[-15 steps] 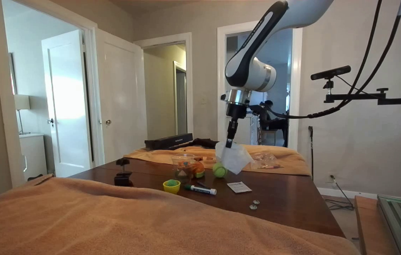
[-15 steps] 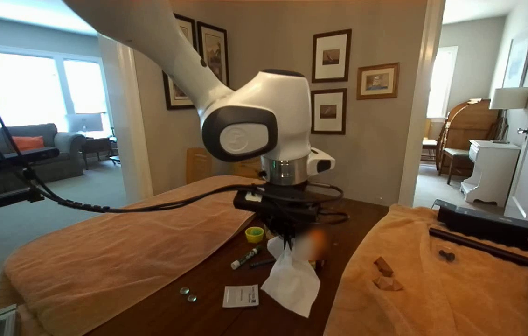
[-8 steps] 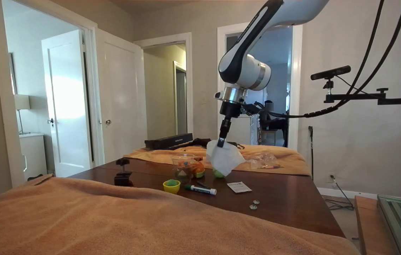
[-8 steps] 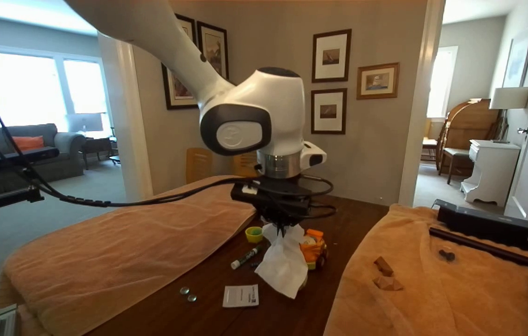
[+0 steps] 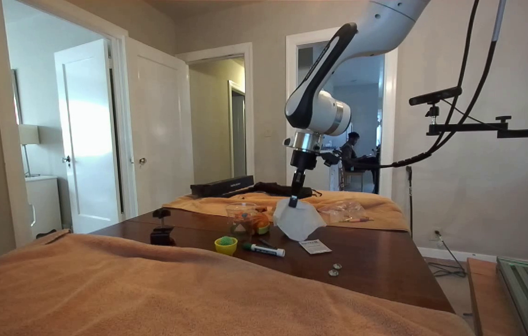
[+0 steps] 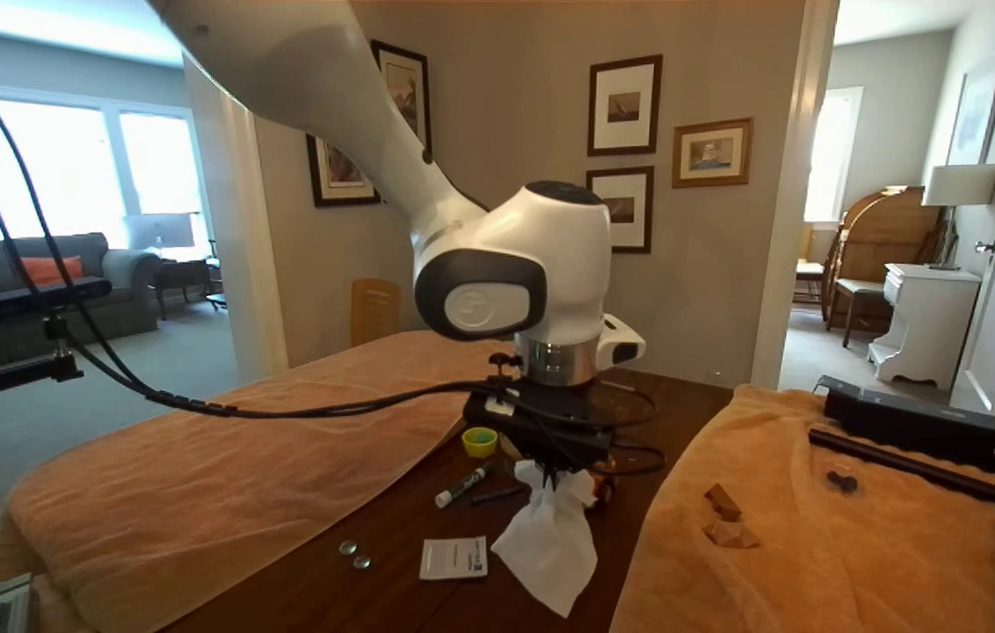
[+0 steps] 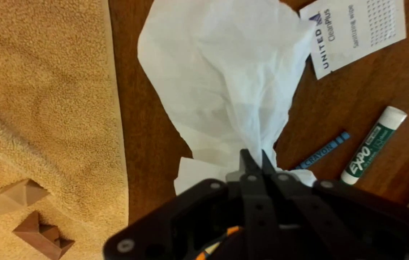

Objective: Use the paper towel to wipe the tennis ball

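Fingers (image 7: 248,164) clamped together on the paper towel (image 7: 219,72), just a pinched fold between the tips; rest of the sheet hangs and spreads low over the table (image 7: 146,162). Change over the last half second: in an exterior view the arm (image 5: 322,112) sits lower, towel lower with it, and the bit of green that showed under its edge is gone. Tennis ball now hidden in every view; probably behind or under the towel, can't tell which. Likely means the towel is being laid on the ball and wiping is starting or about to; contact itself not visible. Possible issue: thin paper may slide or roll the ball.
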Tool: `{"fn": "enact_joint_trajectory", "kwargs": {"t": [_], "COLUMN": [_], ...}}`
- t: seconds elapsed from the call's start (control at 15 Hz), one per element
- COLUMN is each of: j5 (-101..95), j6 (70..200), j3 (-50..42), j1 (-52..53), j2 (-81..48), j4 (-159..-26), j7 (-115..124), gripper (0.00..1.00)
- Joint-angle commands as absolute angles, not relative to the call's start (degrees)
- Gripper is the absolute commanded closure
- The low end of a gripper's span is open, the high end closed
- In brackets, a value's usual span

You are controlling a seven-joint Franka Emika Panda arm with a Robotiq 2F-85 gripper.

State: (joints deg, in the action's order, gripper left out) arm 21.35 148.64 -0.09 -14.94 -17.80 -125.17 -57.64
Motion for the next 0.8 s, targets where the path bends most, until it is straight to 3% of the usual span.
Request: {"fn": "enact_joint_trajectory", "kwargs": {"t": [0.0,0.73], "j5": [20.97,17.40], "j6": [149.75,151.57], "j3": [0.74,1.72], "j1": [-16.30,-16.57], "j2": [-21.98,-24.28], "j4": [-121.56,-122.54], "j7": [-59.17,-59.34], "gripper": [1.00,1.00]}}
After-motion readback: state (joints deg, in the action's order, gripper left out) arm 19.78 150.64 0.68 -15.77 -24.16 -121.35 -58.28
